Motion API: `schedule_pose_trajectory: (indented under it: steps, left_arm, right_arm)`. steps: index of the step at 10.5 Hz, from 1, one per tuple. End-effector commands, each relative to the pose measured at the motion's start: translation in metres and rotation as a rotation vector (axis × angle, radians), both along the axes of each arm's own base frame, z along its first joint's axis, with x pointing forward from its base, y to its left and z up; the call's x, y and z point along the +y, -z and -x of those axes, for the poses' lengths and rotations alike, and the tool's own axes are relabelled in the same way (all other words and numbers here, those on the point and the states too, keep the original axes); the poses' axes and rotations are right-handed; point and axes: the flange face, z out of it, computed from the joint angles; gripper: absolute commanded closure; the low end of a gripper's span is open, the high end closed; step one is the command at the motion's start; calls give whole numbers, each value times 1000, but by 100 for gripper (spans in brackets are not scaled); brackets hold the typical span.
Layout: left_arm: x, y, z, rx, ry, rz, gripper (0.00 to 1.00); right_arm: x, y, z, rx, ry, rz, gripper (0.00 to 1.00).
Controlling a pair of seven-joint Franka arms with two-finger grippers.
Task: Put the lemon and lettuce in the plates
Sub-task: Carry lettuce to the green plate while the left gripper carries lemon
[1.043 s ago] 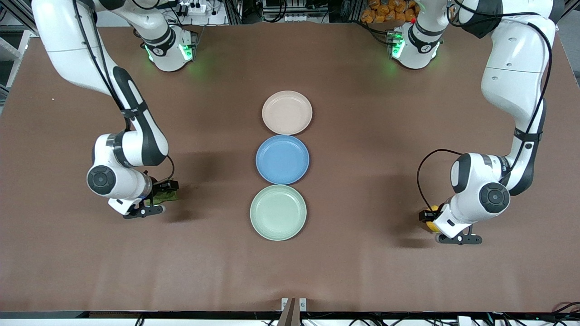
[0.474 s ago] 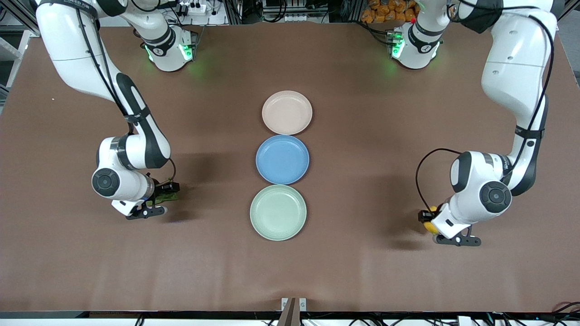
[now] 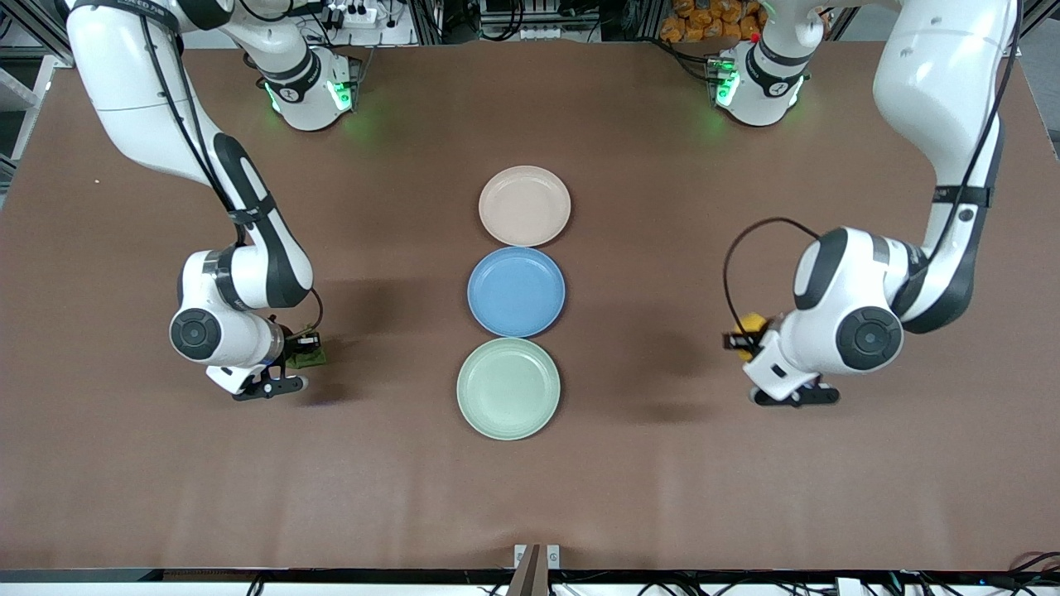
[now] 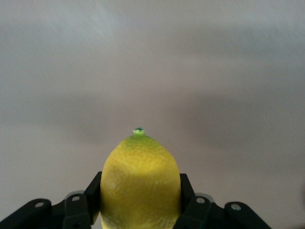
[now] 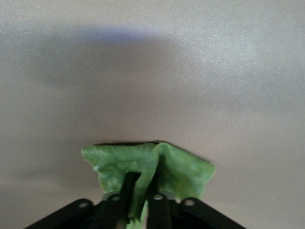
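My left gripper (image 3: 749,335) is shut on the yellow lemon (image 3: 752,324) and holds it above the bare table, toward the left arm's end. In the left wrist view the lemon (image 4: 139,183) fills the space between the black fingers. My right gripper (image 3: 305,352) is shut on the green lettuce (image 3: 310,358), low over the table toward the right arm's end. In the right wrist view the lettuce (image 5: 176,174) is pinched in a fold between the fingers. The beige-pink plate (image 3: 524,206) and the mint green plate (image 3: 508,387) lie mid-table, both empty.
A blue plate (image 3: 516,291) lies between the two pale plates, empty. The three plates form a line from the robots' side toward the front camera. Brown table surface surrounds them.
My left gripper has lifted the lemon and carried it toward the plates. My right gripper with the lettuce has barely shifted.
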Motion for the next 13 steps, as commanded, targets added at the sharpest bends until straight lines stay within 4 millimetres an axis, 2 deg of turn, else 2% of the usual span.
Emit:
schedule_pose_trajectory:
  steps: [1,2,4,5,6,8,9,10,11,13]
  left_arm:
    - [-23,-12,35,106,-139,79,100]
    - [-41,-22,45,112,-167,77,100]
    - [-88,-44,74,115,-217,48,100]
    - [-111,-54,93,114,-228,31,100]
    - [-140,-66,114,102,-233,16,100]
    - [-194,-78,157,42,-214,-69,100]
    - [-218,-72,181,18,-181,-115,100]
    - [-233,-66,196,7,-176,-133,100]
    - [-247,-61,212,-6,-179,-129,100]
    - [-271,-39,244,-41,-212,-104,100]
  right_arm:
    - [12,-32,-14,41,-13,-20,100]
    - [25,-52,-22,55,-27,-32,100]
    - [56,-94,-36,63,-39,-84,100]
    - [72,-104,-40,50,-2,-153,100]
    - [100,-100,-36,56,1,-168,100]
    - [143,-105,-45,4,98,-157,100]
    - [175,-104,-46,-12,132,-158,100]
    - [196,-101,-49,-21,185,-177,100]
    - [227,-99,-45,-29,227,-202,100]
    - [259,-104,-46,-50,285,-239,100]
